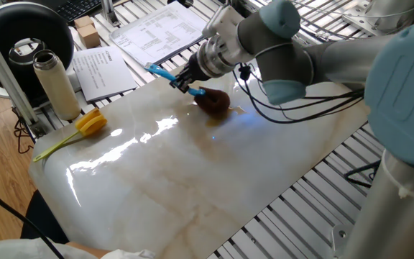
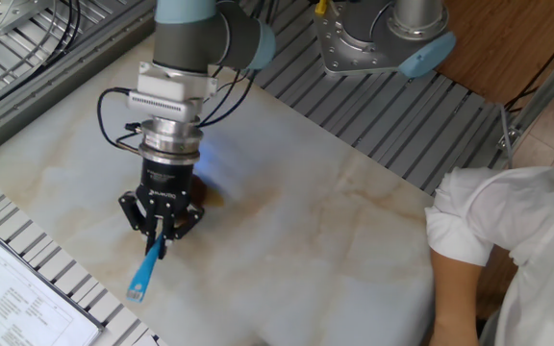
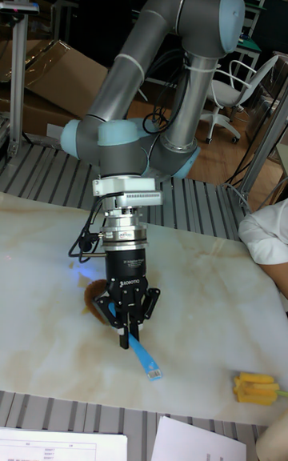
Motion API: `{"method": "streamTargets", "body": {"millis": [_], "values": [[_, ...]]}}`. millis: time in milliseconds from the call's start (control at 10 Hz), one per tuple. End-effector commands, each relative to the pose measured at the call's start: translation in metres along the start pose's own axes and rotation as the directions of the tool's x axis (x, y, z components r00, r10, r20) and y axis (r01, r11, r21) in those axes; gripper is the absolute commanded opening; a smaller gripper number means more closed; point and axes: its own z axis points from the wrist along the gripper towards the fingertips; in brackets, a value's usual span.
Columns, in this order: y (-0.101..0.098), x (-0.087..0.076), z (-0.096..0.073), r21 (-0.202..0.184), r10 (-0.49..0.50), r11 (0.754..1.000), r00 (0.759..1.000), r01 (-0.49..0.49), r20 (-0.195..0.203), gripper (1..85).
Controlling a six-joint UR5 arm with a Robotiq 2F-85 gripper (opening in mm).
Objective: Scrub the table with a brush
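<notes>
blue-handled brush [image 2: 146, 270] pinched in the gripper [image 2: 159, 234] over the marble table [image 2: 335, 250]

grey arm reaches down from the upper part of the frame, wrist near vertical in the tall fixed view. jaws are closed narrow on the handle; the brown head [image 1: 213, 100] presses the slab at upper centre, on an amber stain [image 3: 90, 301], handle slanting away toward the table edge.

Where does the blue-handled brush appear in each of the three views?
One fixed view: brush upper centre, head on the table.
Other fixed view: brush lower left, handle end pointing toward the bottom edge.
Tall fixed view: brush lower centre.
Shared landmark: the gripper clamping the handle.
</notes>
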Motion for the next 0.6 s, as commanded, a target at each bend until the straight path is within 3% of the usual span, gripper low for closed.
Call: {"method": "streamTargets", "body": {"millis": [0,200,300,500], "values": [[-0.022,0.017,-0.011,-0.017,-0.022,1.000,0.999,0.022,0.026,1.3],[-0.041,0.041,-0.022,-0.049,-0.056,0.997,0.998,0.058,0.042,1.3],[-0.033,0.045,-0.026,-0.078,-0.023,0.997,0.998,0.027,0.051,1.3],[-0.011,0.046,-0.025,-0.056,0.019,0.998,0.998,-0.016,0.053,1.3]]}}
